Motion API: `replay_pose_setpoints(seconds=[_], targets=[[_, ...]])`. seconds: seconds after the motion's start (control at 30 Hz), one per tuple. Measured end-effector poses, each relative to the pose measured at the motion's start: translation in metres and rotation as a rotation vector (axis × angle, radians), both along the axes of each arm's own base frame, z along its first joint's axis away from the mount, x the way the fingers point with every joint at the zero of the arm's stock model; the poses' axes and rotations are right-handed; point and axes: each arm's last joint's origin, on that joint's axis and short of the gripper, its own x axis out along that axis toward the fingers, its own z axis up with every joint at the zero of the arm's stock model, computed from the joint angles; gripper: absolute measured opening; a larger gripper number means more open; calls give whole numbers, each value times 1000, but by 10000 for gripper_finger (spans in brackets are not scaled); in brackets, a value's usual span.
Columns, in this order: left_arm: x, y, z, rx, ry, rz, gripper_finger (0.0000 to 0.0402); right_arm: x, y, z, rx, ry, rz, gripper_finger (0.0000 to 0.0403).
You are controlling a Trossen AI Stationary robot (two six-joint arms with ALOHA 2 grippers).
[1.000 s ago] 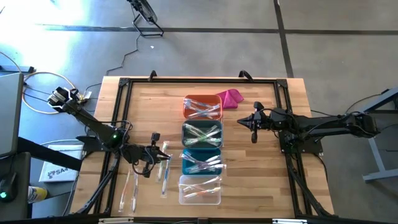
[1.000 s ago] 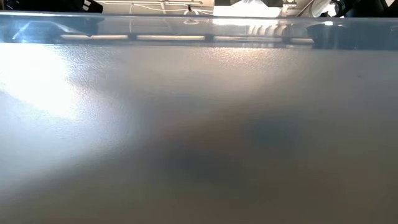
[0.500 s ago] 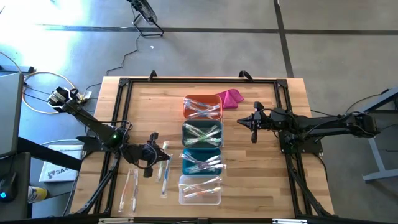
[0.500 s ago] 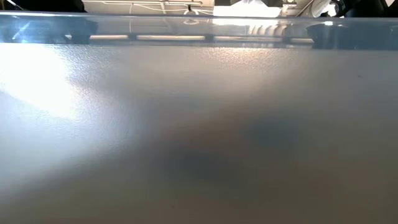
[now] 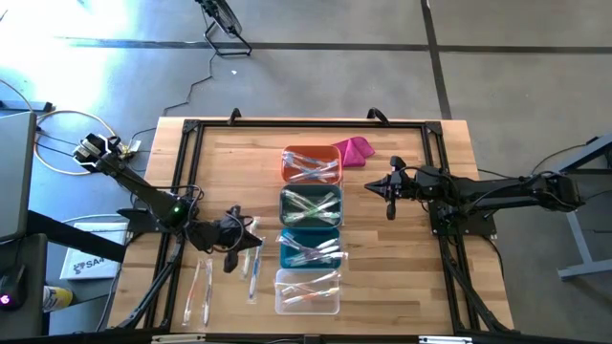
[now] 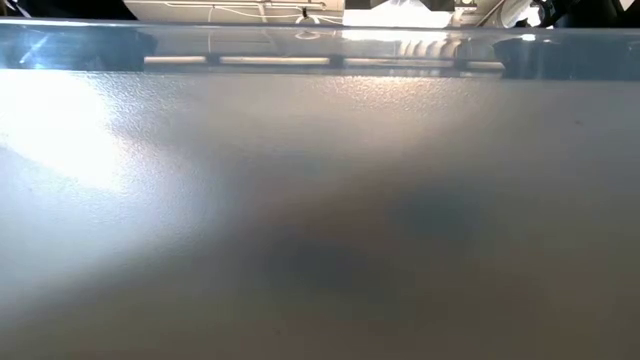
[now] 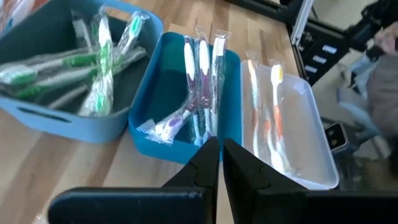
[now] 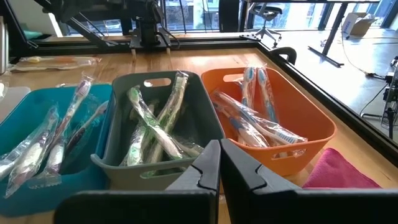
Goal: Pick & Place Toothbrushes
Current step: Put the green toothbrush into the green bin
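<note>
From the teal bin point(image 5: 311, 248): clear bin point(image 5: 307, 291) nearer me, loose toothbrushes point(image 5: 251, 260) on the desk point(image 5: 402, 277) just left; my left tool point(image 5: 232, 241) pinched shut, empty, above them; right tool point(image 5: 389, 194) closed, right of the grey bin point(image 5: 311, 206).

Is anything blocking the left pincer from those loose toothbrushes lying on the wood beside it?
Nothing visible does. The left pincer, shut and empty, hangs right by the loose toothbrushes on bare table, left of the teal bin.
</note>
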Motion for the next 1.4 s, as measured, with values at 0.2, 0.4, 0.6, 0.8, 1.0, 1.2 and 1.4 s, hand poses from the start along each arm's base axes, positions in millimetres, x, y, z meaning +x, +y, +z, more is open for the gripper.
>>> replay_pose_setpoints(seconds=[0.2,0.4,0.6,0.8,1.0,1.2,1.4], targets=[[0,0,0,-113,10,55,15,0,0,0,1,0,0,4],[-1,0,-1,-269,45,116,15,0,0,0,1,0,-1,4],[-1,-1,-2,-330,66,121,15,0,0,0,1,0,-1,4],[-5,2,-10,-337,150,174,4,0,0,0,1,0,0,4],[-10,5,-17,-385,234,266,1,0,0,0,1,0,-1,4],[-9,4,-15,-391,210,251,1,0,0,0,1,0,-1,4],[-2,0,0,-332,219,240,0,0,0,0,1,0,-1,4]])
